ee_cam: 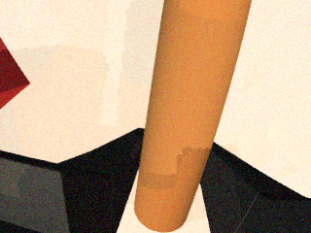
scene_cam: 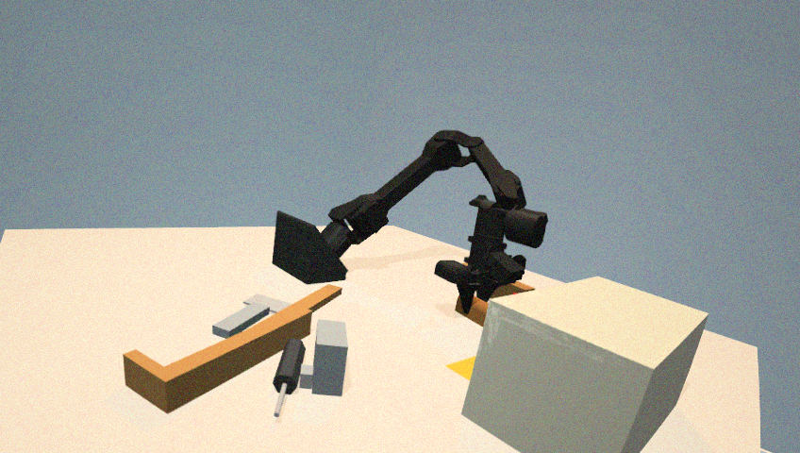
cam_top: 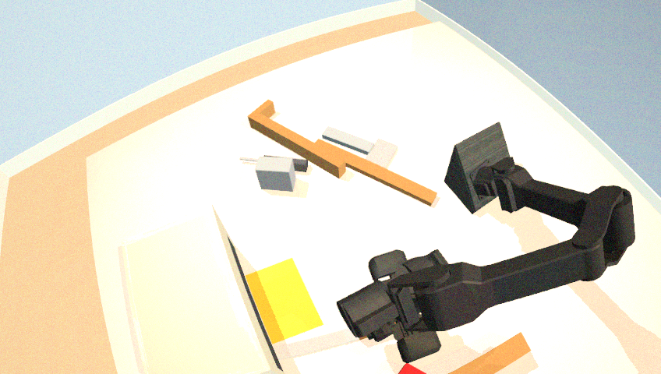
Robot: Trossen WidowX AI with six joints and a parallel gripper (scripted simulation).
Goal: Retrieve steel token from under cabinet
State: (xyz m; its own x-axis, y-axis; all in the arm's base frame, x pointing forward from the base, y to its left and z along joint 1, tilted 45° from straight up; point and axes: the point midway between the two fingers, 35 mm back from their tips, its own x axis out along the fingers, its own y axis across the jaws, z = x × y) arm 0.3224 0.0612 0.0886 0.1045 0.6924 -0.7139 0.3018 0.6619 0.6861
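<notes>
My gripper is shut on the orange round handle of a tool and holds it low over the table, right of the cabinet front. A pale flat shaft runs from the handle along the table to the foot of the cream cabinet. The yellow marked area lies in front of the cabinet's dark bottom slot. The steel token is not visible in any view.
A long orange L-shaped bar, a grey block, a dark-handled tool and a grey flat piece lie farther back. Another orange bar and a red piece lie near my gripper.
</notes>
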